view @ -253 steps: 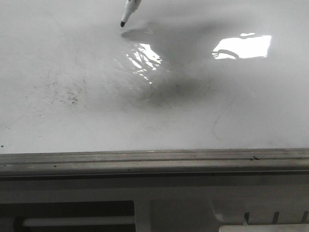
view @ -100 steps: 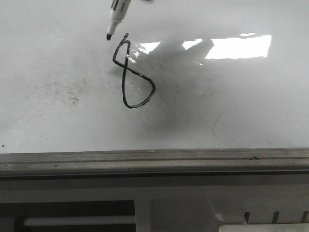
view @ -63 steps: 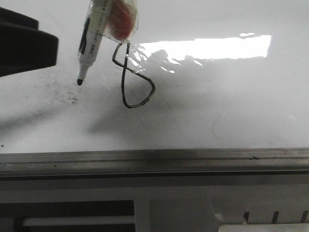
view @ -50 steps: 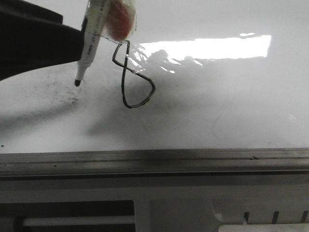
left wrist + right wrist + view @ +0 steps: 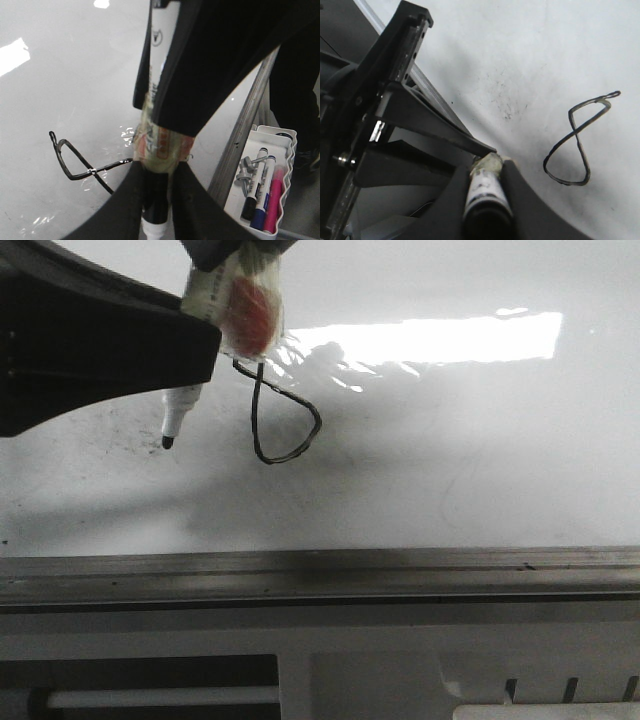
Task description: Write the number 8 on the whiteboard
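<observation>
The number 8 (image 5: 318, 423) is drawn in thin black line on the whiteboard (image 5: 450, 470); its top is hidden behind the marker's red taped patch (image 5: 250, 315). The marker (image 5: 208, 290) hangs tip-down left of the 8, its tip (image 5: 167, 443) just off the board. My right gripper (image 5: 487, 170) is shut on the marker's black end (image 5: 485, 200). My left gripper (image 5: 200, 345) reaches in from the left, and its fingers close on the marker below the tape (image 5: 157, 200). The 8 also shows in the left wrist view (image 5: 80, 176) and in the right wrist view (image 5: 576, 137).
The grey rail (image 5: 320, 575) runs along the board's lower edge. Dark smudges (image 5: 130, 435) mark the board left of the marker tip. A white tray (image 5: 260, 190) with spare markers sits below the rail. Bright glare (image 5: 450, 340) lies to the right.
The 8 was drawn on the blank board. The marker then lifted, moved left and dropped a little. My left gripper came in from the left and closed round the marker.
</observation>
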`<state>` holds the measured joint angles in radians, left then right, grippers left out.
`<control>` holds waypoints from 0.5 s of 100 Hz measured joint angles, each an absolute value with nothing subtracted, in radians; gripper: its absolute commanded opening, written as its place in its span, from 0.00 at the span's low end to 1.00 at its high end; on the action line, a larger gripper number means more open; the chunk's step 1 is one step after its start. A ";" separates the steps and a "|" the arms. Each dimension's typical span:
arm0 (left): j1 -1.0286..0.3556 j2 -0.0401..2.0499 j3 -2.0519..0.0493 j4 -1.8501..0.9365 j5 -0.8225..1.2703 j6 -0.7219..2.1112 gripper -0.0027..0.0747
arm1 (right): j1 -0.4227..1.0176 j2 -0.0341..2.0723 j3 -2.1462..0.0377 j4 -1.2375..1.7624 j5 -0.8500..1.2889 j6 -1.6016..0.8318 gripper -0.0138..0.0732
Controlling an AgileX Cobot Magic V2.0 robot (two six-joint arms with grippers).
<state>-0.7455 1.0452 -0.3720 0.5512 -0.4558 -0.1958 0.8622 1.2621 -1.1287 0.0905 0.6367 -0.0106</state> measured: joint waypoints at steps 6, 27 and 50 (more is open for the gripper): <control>-0.745 1.047 -0.372 0.552 -0.456 -0.198 0.01 | 0.862 1.262 -1.129 0.090 0.637 -0.011 0.09; -0.745 1.046 -0.372 0.556 -0.456 -0.215 0.01 | 0.862 1.262 -1.129 0.090 0.637 -0.011 0.40; -0.745 1.044 -0.372 0.530 -0.419 -0.350 0.01 | 0.862 1.262 -1.129 0.099 0.637 -0.011 0.64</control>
<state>-0.7455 1.0440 -0.3720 0.5298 -0.4190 -0.3504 0.8622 1.2621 -1.1287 0.0990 0.6367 -0.0106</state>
